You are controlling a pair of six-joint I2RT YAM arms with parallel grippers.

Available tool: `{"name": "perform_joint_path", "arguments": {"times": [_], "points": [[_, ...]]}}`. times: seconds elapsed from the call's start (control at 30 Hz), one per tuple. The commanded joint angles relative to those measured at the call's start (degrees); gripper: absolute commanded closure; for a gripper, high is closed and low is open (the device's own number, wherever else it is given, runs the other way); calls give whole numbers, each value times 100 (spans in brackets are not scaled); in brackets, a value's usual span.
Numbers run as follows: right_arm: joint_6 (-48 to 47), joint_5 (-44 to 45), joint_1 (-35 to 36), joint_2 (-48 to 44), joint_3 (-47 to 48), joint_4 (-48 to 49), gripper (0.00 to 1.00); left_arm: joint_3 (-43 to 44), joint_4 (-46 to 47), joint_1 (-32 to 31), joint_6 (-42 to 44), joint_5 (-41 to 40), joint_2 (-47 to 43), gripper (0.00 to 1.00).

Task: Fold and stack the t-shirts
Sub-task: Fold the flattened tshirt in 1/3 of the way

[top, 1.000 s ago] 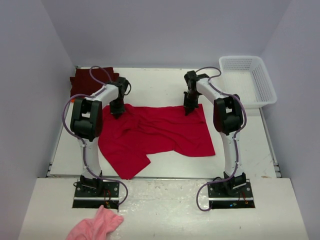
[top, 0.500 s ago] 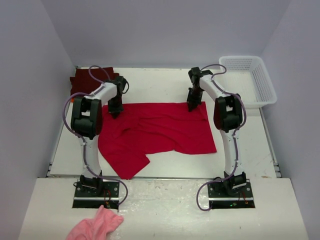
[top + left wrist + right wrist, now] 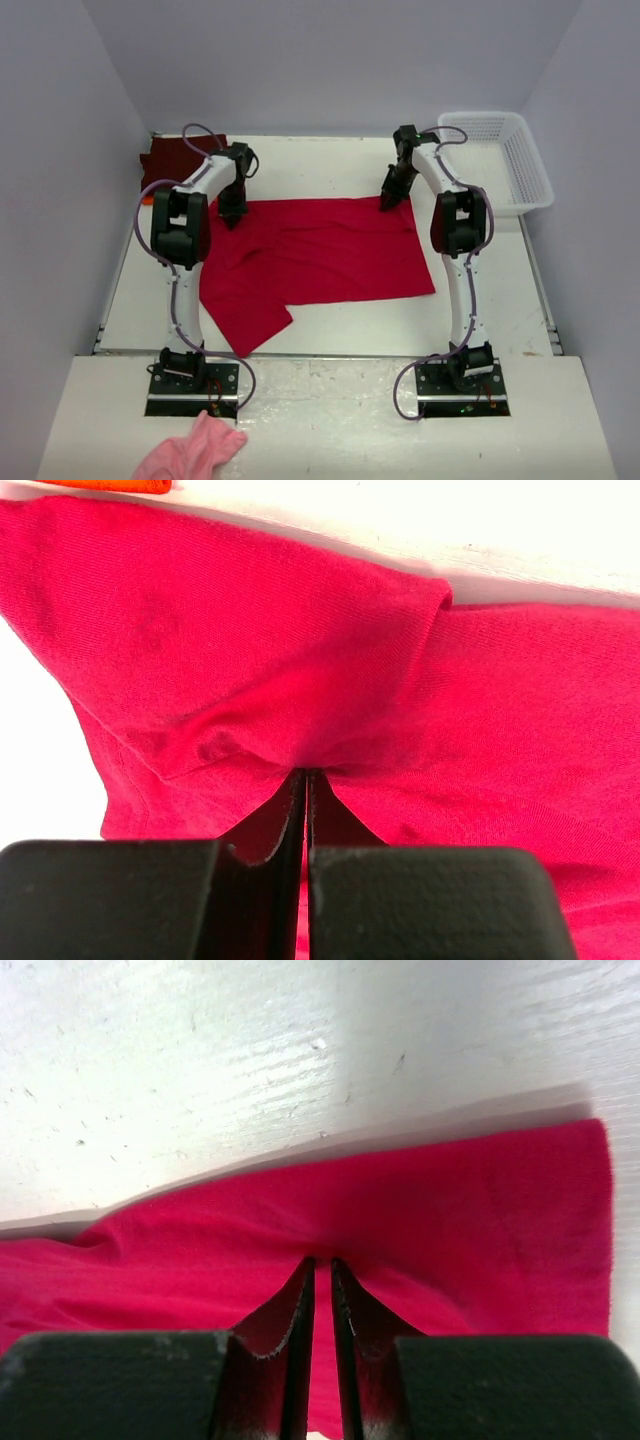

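Note:
The bright red t-shirt [image 3: 320, 250] lies spread across the middle of the table, its far edge pulled straight. My left gripper [image 3: 231, 215] is at that edge's left corner, shut on a pinch of the red fabric [image 3: 250, 650], which puckers at the tips of my left gripper [image 3: 305, 773]. At the edge's right corner my right gripper [image 3: 388, 200] is tipped down onto the cloth. In the right wrist view my right gripper [image 3: 322, 1260] shows jaws parted by a narrow gap, with red fabric [image 3: 400, 1200] still bunched at their tips. A dark maroon t-shirt [image 3: 170, 160] lies at the far left corner, with a sliver of orange t-shirt [image 3: 110, 484] beside it.
A white plastic basket [image 3: 545, 195] stands at the far right of the table. A small pink fluffy cloth [image 3: 195, 450] lies on the near ledge by the left arm's base. Bare white table [image 3: 310, 165] shows beyond the red shirt's far edge.
Both grippers moved away from the arm bases and apart, drawing the red shirt's far edge straight and flatter. The right jaws have parted slightly; the left stayed shut.

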Motion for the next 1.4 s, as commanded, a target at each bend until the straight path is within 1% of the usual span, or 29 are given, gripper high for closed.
{"name": "perform_joint_path", "arguments": {"times": [0.0, 0.2, 0.3, 0.33, 0.37, 0.4, 0.47, 0.57, 0.63, 0.7, 0.73, 0.77, 0.83, 0.87, 0.9, 0.93, 0.97, 1.0, 1.03, 1.07, 1.1, 1.13, 1.17, 1.2, 1.23, 1.27, 1.3, 1.33, 1.37], "points": [[131, -189, -77, 35, 228, 26, 86, 52, 510, 75, 87, 391, 430, 100], [359, -303, -209, 26, 402, 89, 85, 148, 519, 75, 140, 548, 509, 100], [80, -391, -200, -167, 308, 333, 87, 149, 571, 75, 131, 716, 492, 100], [-17, -382, -165, -333, 124, 500, 87, 79, 641, 75, 105, 707, 387, 100], [-140, -365, -87, -744, -78, 693, 87, 0, 711, 75, 61, 655, 291, 100], [-385, -373, -51, -974, -541, 1165, 85, -79, 782, 66, 17, 611, 177, 100], [-684, -408, 46, -1492, -922, 1616, 82, -343, 949, 66, -175, 357, -192, 100], [-932, -479, 142, -1618, -732, 1592, 80, -730, 1283, 66, -334, 128, -807, 100], [-1134, -575, 186, -1618, -372, 1452, 79, -862, 1423, 66, -387, -4, -1176, 100], [-1336, -619, 239, -1618, 15, 1311, 76, -819, 1476, 58, -396, -127, -1371, 100], [-1389, -602, 283, -1644, 112, 1284, 72, -792, 1503, 40, -396, -180, -1528, 100], [-1407, -550, 301, -1749, 252, 1232, 61, -757, 1503, 31, -379, -294, -1591, 100], [-1407, -645, 345, -1960, 193, 1214, 54, -722, 1477, -48, -370, -469, -1845, 91], [-1355, -663, 380, -2109, -25, 1214, 44, -730, 1442, -74, -405, -531, -1933, 90], [-1328, -637, 424, -2467, -193, 1214, 38, -800, 1398, -135, -431, -558, -2038, 90], [-1293, -602, 537, -2679, -421, 1214, 36, -853, 1354, -179, -466, -602, -2248, 90], [-1267, -550, 617, -2916, -980, 1257, 32, -932, 1310, -223, -493, -707, -2355, 88], [-1266, -279, 713, -3467, -1307, 1301, 31, -1054, 1109, -311, -545, -751, -2591, 81], [-1240, -77, 897, -3760, -1702, 1362, 30, -1151, 1047, -355, -650, -778, -2750, 79], [-1170, 117, 977, -4067, -2498, 1502, 29, -1309, 1028, -408, -686, -700, -2934, 77], [-1126, 258, 1030, -4409, -2967, 1643, 28, -1711, 1037, -521, -730, -647, -3171, 70], [-1056, 390, 1083, -5065, -3450, 1784, 28, -1924, 1028, -583, -878, -481, -3652, 65], [-864, 435, 1075, -5394, -4325, 2011, 27, -2422, 1072, -706, -932, -331, -3918, 60], [-801, 461, 1074, -5702, -4734, 2144, 27, -2679, 1133, -768, -993, -147, -4408, 60], [-783, 409, 1083, -6218, -5469, 2276, 26, -2899, 1134, -838, -1142, 177, -4639, 60], [-731, 391, 1075, -6415, -5773, 2347, 27, -3275, 1108, -1056, -1195, 275, -4832, 61], [-669, 374, 1083, -6591, -6037, 2347, 27, -3445, 977, -1189, -1257, 303, -5165, 62], [-582, 261, 1083, -6932, -6561, 2391, 27, -3725, 871, -1417, -1405, 329, -5308, 65], [-537, 207, 1101, -7109, -6828, 2435, 27, -3858, 766, -1523, -1511, 329, -5431, 67]]}}
